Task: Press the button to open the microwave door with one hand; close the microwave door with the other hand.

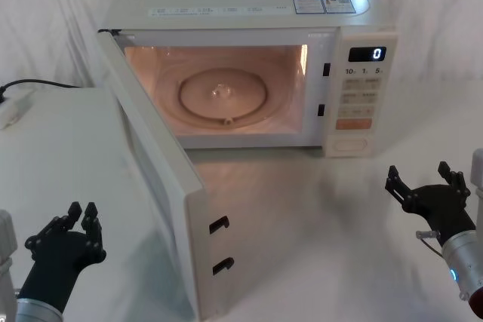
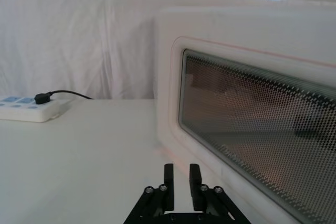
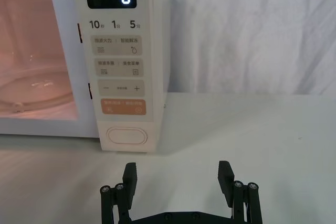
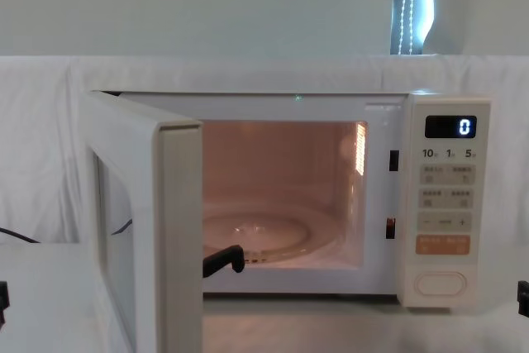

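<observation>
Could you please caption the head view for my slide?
Microwave with door swung open, cavity lit; left gripper nearly shut outside the door, right gripper open below the button.

The cream microwave (image 1: 249,5) has its lit cavity exposed. The microwave door (image 1: 162,186) stands swung wide open on its left hinge. The oval button (image 3: 127,135) sits lowest on the key panel, untouched.

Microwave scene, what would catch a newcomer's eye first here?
The microwave door stands swung wide open toward the robot's left, baring the lit orange-pink cavity with its glass turntable. On the microwave, the black display glows 0 above the button. The left tool and right tool hover low on either side, touching nothing.
</observation>
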{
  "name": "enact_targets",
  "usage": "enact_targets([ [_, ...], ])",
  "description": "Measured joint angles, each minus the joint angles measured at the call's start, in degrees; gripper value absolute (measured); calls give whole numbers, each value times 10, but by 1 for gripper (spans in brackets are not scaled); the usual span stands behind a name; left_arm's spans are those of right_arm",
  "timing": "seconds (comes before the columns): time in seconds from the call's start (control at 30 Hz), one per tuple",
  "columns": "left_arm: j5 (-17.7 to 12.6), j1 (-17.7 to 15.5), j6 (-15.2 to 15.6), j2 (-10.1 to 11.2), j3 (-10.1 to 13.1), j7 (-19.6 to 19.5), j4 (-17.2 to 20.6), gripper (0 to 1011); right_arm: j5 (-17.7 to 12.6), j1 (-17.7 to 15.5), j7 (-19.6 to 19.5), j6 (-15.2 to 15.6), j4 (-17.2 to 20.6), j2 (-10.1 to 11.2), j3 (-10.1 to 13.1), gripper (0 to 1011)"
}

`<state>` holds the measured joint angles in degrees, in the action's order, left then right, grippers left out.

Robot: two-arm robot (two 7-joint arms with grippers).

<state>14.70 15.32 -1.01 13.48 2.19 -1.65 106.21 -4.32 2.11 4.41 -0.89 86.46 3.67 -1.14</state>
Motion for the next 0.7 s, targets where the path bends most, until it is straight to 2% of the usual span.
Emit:
enact_targets([
  [0.23, 27, 8, 16, -10, -17, -32, 24, 5, 0, 0, 0, 0, 0, 0, 0, 1002],
  [0.43, 64, 13, 39, -9, -34, -59, 45, 0, 0, 0, 0, 0, 0, 0, 0, 1002],
  [0.5, 97, 17, 53, -6, -45, -73, 56, 0, 0, 0, 0, 0, 0, 0, 0, 1002],
  [0.57, 108, 17, 56, -6, -48, -78, 59, 0, 0, 0, 0, 0, 0, 0, 0, 1002],
  [0.63, 150, 19, 73, -2, -60, -93, 72, 0, 0, 0, 0, 0, 0, 0, 0, 1002],
  [0.7, 169, 19, 84, 2, -65, -101, 78, 0, 0, 0, 0, 0, 0, 0, 0, 1002],
])
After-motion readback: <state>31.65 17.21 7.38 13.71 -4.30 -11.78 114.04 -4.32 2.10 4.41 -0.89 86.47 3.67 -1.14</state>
